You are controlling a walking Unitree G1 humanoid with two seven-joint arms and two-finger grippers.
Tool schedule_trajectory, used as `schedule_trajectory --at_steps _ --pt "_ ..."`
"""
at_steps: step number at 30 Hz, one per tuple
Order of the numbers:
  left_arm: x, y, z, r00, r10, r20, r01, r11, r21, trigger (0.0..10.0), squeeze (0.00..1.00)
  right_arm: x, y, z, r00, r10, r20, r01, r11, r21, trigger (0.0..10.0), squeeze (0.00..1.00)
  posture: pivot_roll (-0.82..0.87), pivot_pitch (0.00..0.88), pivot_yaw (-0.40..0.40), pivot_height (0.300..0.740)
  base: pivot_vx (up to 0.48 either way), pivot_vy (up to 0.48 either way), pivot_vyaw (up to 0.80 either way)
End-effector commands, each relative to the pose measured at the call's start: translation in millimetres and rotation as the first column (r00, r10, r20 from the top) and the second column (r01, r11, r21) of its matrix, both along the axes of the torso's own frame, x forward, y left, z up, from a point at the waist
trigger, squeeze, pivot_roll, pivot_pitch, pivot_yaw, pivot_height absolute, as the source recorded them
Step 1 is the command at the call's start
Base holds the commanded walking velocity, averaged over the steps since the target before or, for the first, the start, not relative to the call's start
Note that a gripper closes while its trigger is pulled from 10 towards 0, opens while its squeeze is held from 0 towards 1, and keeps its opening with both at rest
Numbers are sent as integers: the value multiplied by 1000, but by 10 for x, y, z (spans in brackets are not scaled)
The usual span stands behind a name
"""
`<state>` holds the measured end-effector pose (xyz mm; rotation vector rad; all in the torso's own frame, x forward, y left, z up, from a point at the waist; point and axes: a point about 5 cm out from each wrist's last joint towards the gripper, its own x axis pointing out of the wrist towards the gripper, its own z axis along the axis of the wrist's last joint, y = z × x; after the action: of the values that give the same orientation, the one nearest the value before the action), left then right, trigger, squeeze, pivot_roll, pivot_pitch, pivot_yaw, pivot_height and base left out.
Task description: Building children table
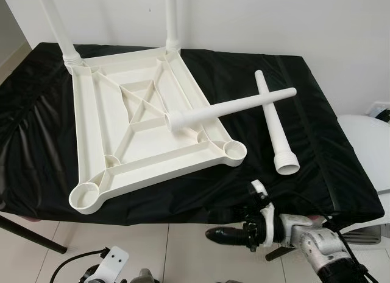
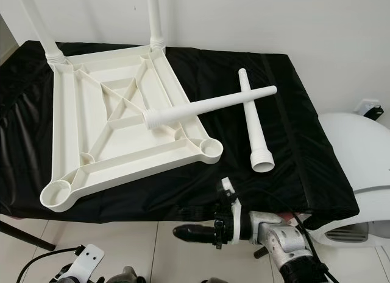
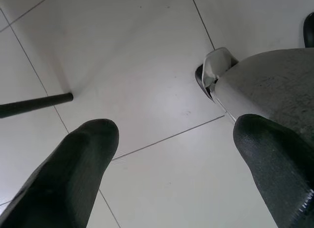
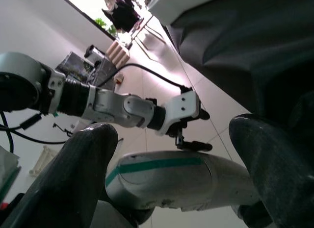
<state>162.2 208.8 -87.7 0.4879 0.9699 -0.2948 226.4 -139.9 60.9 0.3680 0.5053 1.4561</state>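
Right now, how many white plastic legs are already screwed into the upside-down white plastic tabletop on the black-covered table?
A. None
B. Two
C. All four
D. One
B: two white plastic legs stand upright in the far corner sockets of the upside-down white plastic tabletop, while two loose legs lie crossed nearby.

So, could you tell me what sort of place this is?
Probably a room in a home used as an assembly spot: white tiled floor, plain white wall, and a black-covered table holding an upturned white tabletop and loose legs.
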Motion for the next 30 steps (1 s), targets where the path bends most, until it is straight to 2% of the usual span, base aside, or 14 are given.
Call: schedule_trajectory --at_steps 1,4,6,7,9,10,11,13,14,19,25,27,30 --pt "-64 -11 -29 999 -35 -38 35 999 -8 10000 0 -12 6 -68 1000 27 -9 -27 999 -24 10000 0 93 54 13 740 0 0 0" --pt "-64 -11 -29 999 -35 -38 35 999 -8 10000 0 -12 6 -68 1000 27 -9 -27 999 -24 10000 0 93 54 13 740 0 0 0" --pt "-45 -14 -22 999 -39 -33 39 999 -7 10000 0 -5 5 -135 999 48 -13 -49 997 -58 10000 0 104 51 11 740 0 0 0" --pt "-22 -12 -12 999 -40 -28 40 999 -5 10000 0 2 9 -194 997 69 17 -67 992 -104 10000 0 108 47 13 740 0 0 0" --pt "-22 -12 -12 999 -40 -28 40 999 -5 10000 0 2 9 -194 997 69 17 -67 992 -104 10000 0 108 47 13 740 0 0 0" --pt "0 -5 -2 999 -42 -23 42 999 -4 10000 0 33 22 -242 993 83 85 -69 986 -154 10000 0 106 45 21 740 0 0 0" --pt "0 -5 -2 999 -42 -23 42 999 -4 10000 0 33 22 -242 993 83 85 -69 986 -154 10000 0 106 45 21 740 0 0 0" --pt "30 14 14 999 -50 -21 50 999 1 10000 0 85 59 -272 961 104 255 -46 974 -223 10000 0 98 39 38 740 0 0 0" --pt "36 20 17 998 -53 -21 53 999 2 10000 0 103 72 -274 947 104 303 -33 972 -231 10000 0 98 39 38 740 0 0 0" --pt "85 55 46 997 -80 -19 80 997 18 10000 0 141 163 -217 909 63 413 21 980 -195 10000 0 81 33 62 740 0 0 0" --pt "127 67 67 995 -98 -16 98 995 27 10000 0 109 189 -214 904 50 425 24 985 -168 10000 0 59 45 86 740 0 0 0" --pt "174 53 86 992 -128 -16 129 991 31 10000 0 37 162 -259 902 37 431 35 987 -157 10000 0 23 49 115 740 0 0 0" --pt "190 43 92 990 -141 -16 141 990 31 10000 0 18 144 -297 896 31 443 43 987 -155 10000 0 20 49 117 740 0 0 0"
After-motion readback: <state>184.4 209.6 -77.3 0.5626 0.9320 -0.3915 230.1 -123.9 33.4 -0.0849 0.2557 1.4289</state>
